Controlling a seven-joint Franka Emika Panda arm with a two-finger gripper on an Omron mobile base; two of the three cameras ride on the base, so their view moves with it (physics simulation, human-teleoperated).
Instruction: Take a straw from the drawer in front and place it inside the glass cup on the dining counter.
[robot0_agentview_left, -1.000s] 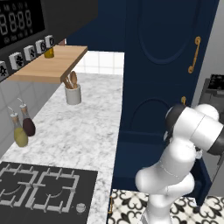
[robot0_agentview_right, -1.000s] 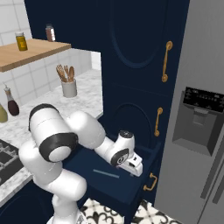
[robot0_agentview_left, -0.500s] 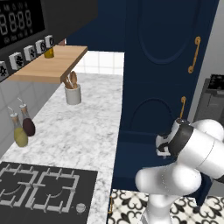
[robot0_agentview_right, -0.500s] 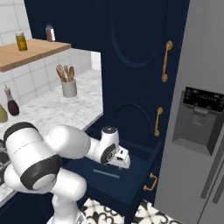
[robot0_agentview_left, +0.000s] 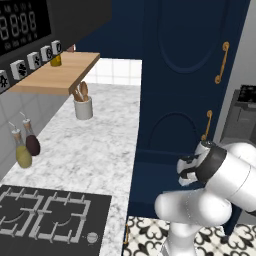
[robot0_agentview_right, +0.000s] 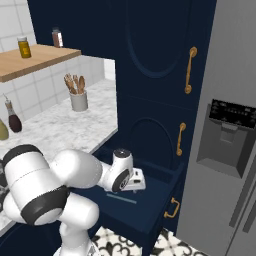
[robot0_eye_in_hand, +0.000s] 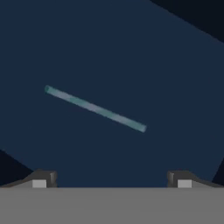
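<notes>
So, arm is swung down and left versus a second ago; hand (robot0_agentview_right: 137, 181) is now parked over open drawer (robot0_agentview_right: 150, 210), fingers spread wide, nothing held. Straw (robot0_eye_in_hand: 95, 108) is seen flat on drawer floor, untouched. Descent and pinch judged next.

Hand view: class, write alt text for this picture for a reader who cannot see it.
A thin pale teal straw lies slanted on the dark navy floor of the open drawer, seen from above. The open gripper hangs over it, its two dark fingertips wide apart and touching nothing.
</notes>
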